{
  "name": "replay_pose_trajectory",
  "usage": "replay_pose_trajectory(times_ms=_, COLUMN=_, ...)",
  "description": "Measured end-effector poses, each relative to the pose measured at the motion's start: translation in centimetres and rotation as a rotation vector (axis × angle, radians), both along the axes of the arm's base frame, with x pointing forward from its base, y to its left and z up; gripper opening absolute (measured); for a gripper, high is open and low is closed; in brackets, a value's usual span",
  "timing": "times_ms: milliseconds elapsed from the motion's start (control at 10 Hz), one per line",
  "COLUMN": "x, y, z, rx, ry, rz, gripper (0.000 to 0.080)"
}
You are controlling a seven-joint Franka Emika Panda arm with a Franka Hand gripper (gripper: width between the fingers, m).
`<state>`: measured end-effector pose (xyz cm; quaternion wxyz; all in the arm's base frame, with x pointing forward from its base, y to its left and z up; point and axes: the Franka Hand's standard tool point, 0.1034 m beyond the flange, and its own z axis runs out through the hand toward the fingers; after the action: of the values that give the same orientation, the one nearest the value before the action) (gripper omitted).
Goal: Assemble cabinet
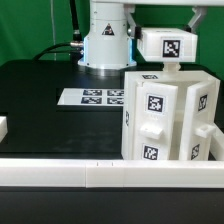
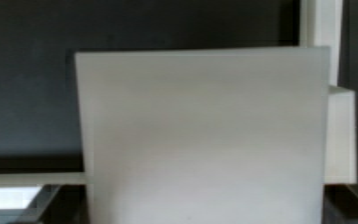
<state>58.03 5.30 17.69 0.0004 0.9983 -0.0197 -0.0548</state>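
The cabinet body [image 1: 168, 118] is a large white box with several black-and-white tags, standing on the black table at the exterior view's right. My gripper [image 1: 166, 28] hangs just above it and is shut on a smaller white tagged block [image 1: 166, 46], which it holds over the body's top. A narrow white part [image 1: 170, 68] under the block reaches down to the body. In the wrist view the block's plain white face [image 2: 202, 130] fills the middle and my fingertips show at either side of it, at the bottom. The body's edge [image 2: 341, 135] shows beside it.
The marker board [image 1: 95, 97] lies flat on the table in front of the robot's base [image 1: 105, 40]. A white rail [image 1: 100, 172] runs along the table's front edge. A small white piece [image 1: 3, 128] sits at the exterior view's far left.
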Motion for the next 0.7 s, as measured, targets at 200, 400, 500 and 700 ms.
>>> replay_pose_trajectory(times_ms=200, x=-0.04, y=0.33, z=-0.18, rx=0.0, ry=0.003, rz=0.001, gripper=0.0564)
replay_pose_trajectory(times_ms=400, x=-0.05, y=0.42, z=-0.19, rx=0.001, ry=0.002, rz=-0.001, gripper=0.0564)
replay_pose_trajectory(times_ms=500, x=-0.06, y=0.39, z=-0.19, rx=0.001, ry=0.001, rz=-0.001, gripper=0.0564)
replay_pose_trajectory(times_ms=700, x=-0.04, y=0.37, z=-0.17, rx=0.001, ry=0.001, rz=0.0, gripper=0.0564)
